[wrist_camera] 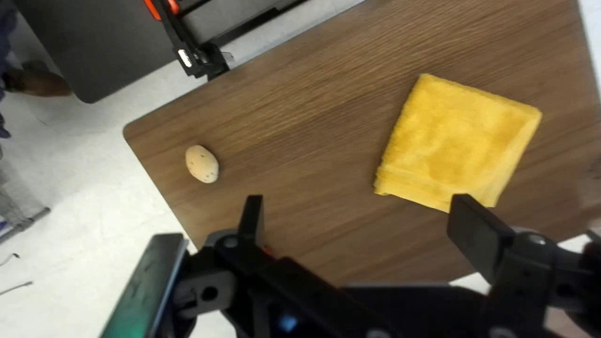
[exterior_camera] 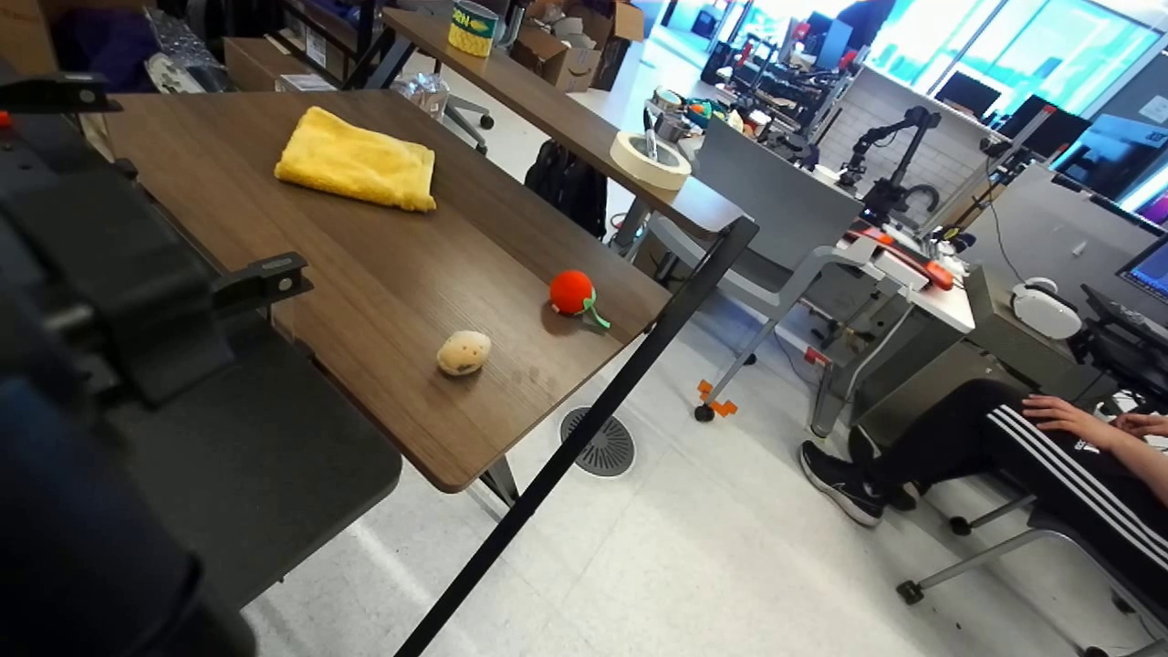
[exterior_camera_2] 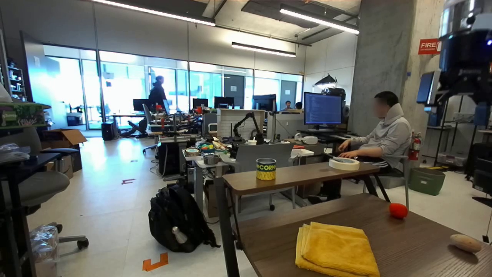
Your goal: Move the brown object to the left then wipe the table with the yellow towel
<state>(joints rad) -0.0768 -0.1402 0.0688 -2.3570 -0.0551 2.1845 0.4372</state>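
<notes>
The brown object is a small tan, potato-like thing with dark specks [exterior_camera: 464,353]. It lies near one end of the wooden table [exterior_camera: 365,274] and also shows in an exterior view [exterior_camera_2: 465,243] and the wrist view [wrist_camera: 202,164]. The yellow towel [exterior_camera: 358,162] lies folded flat toward the table's opposite end, and also shows in an exterior view [exterior_camera_2: 336,248] and the wrist view [wrist_camera: 455,141]. My gripper [wrist_camera: 358,199] is open and empty, high above the table. In the wrist view its right finger overlaps the towel's edge in the picture, without visible contact.
A red ball with a green strip [exterior_camera: 572,293] sits near the brown object; the gripper mostly hides it in the wrist view. A narrow raised shelf along the table holds a corn can [exterior_camera: 472,29] and a tape roll [exterior_camera: 650,161]. A black clamp [wrist_camera: 199,58] grips the table edge.
</notes>
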